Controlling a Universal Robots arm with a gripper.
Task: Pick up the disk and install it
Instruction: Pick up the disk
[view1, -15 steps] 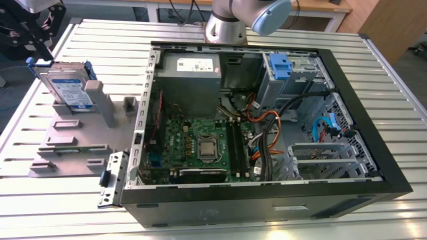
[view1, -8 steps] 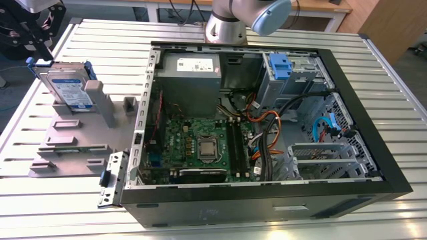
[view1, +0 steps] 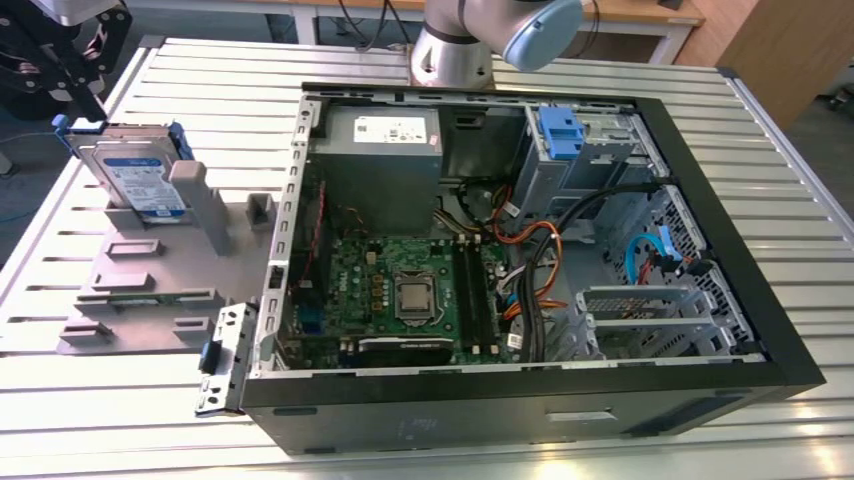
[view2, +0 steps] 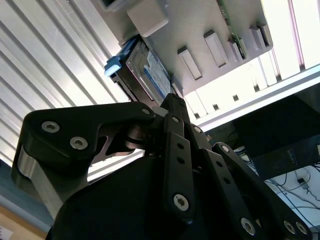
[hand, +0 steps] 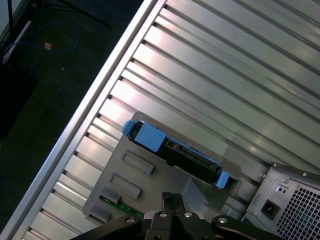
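The disk (view1: 134, 180), a silver drive with a white-and-blue label in a blue carrier, stands on edge in a grey holder (view1: 147, 290) at the exterior view's left, beside the open computer case (view1: 747, 330). My black gripper (view1: 67, 80) hangs above and just behind it, apart from it. In both wrist views the fingers come together at their tips, with nothing between them, so the gripper (view2: 172, 100) is shut. From above, the disk (hand: 175, 150) shows as a dark edge with blue ends, a little beyond the gripper (hand: 170, 197). The label faces the camera on the disk (view2: 150, 70).
Inside the case a blue bracket (view1: 561, 130) sits on the grey drive bay at the back, next to the power supply (view1: 380, 140). Cables (view1: 534, 250) run beside the motherboard. A loose metal bracket (view1: 224, 355) lies by the case's front corner. The slatted table's edge (hand: 95, 95) runs close to the holder.
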